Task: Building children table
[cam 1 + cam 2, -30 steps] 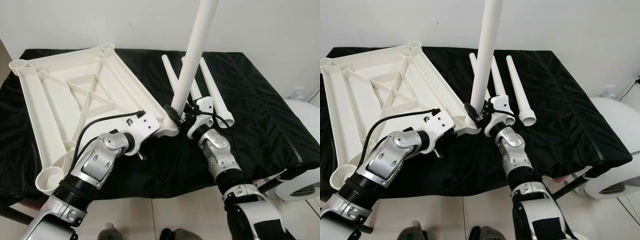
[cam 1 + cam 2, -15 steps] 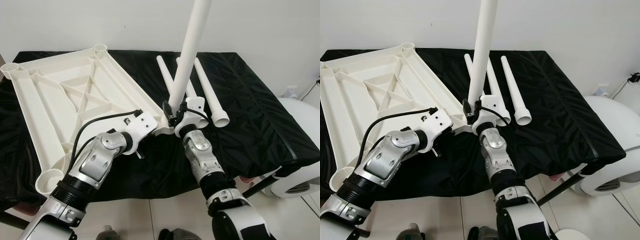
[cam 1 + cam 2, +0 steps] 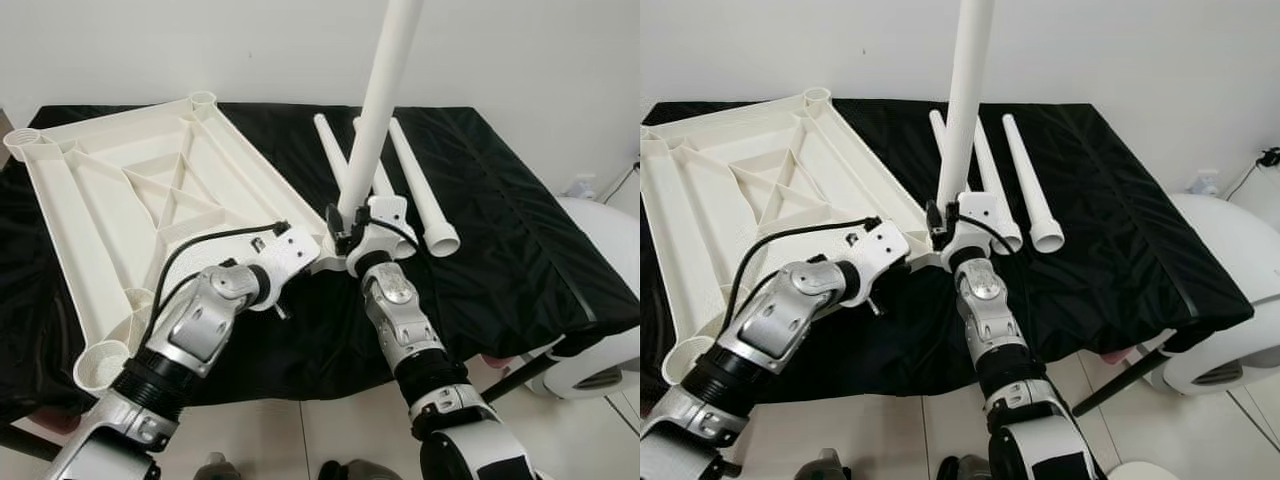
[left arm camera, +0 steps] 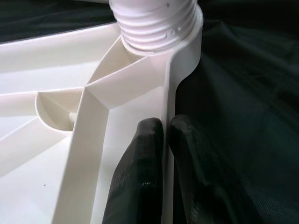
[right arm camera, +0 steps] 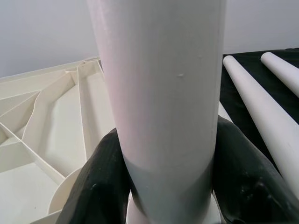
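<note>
White tabletop [image 3: 150, 200] lies upside down, ribs up, on the left half of the desk [image 3: 520, 230], which is draped in black cloth. Round leg sockets at its corners; near-left socket [image 3: 100, 365] hangs at the desk's front edge, far-left one [image 3: 20, 140] at the back-left corner. One white leg [image 3: 385, 90] stands near upright, slightly tilted, its threaded base sitting in the tabletop's near-right corner socket [image 4: 156, 23], about mid-desk near the front edge.

Right end effector [image 3: 348, 225] is clamped on that leg just above the socket; in the right wrist view both black fingers [image 5: 100, 182] wrap the tube on either side. Left end effector [image 4: 166, 135] pinches the tabletop's thin outer rim just beside the same socket, one finger inside the rim and one outside, tips pressed together on the wall. Left arm's white wrist housing [image 3: 290, 255] sits low over the tabletop's near edge with a black cable looping over it.

Three more loose legs [image 3: 425, 190] lie flat side by side behind the upright one, right of the tabletop, pointing toward the desk's back edge, wide open ends facing front. White rounded appliance [image 3: 610, 290] sits on the floor off the desk's right edge. Tiled floor [image 3: 330, 430] in front.
</note>
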